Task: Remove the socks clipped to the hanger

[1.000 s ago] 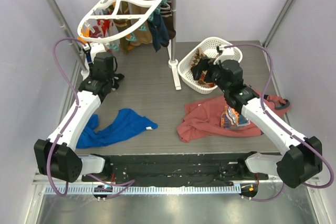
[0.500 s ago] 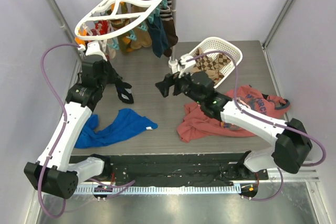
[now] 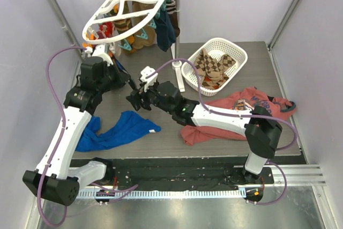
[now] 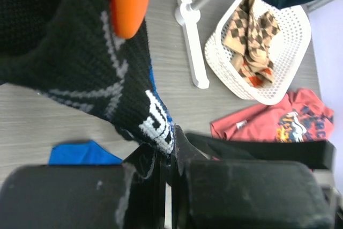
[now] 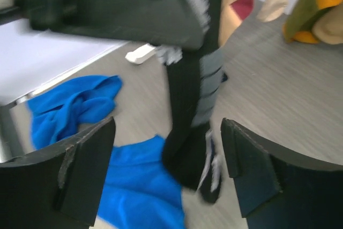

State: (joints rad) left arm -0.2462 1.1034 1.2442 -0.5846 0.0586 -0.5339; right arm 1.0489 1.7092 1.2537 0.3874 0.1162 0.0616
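Observation:
The white oval hanger (image 3: pixel 128 4) hangs from the rail at the back left, with several socks (image 3: pixel 143 28) clipped under it. My left gripper (image 3: pixel 119 73) is shut on a black sock (image 4: pixel 96 63) with white patterning, pinched partway along. An orange clip (image 4: pixel 129 4) shows against the sock's upper part; I cannot tell whether it grips it. My right gripper (image 3: pixel 136 97) is open, its jaws standing on either side of the hanging black sock (image 5: pixel 190 127) without touching it (image 5: pixel 167 132).
A white lattice basket (image 3: pixel 238 52) at the back right holds argyle socks (image 3: pixel 211 68). A red printed shirt (image 3: pixel 225 116) lies front right and a blue shirt (image 3: pixel 120 130) front left. The metal rail stand's post (image 3: pixel 177 52) stands between hanger and basket.
My right arm has swung left from the basket across the table to the black sock. My left gripper has kept hold of the sock and shifted slightly.

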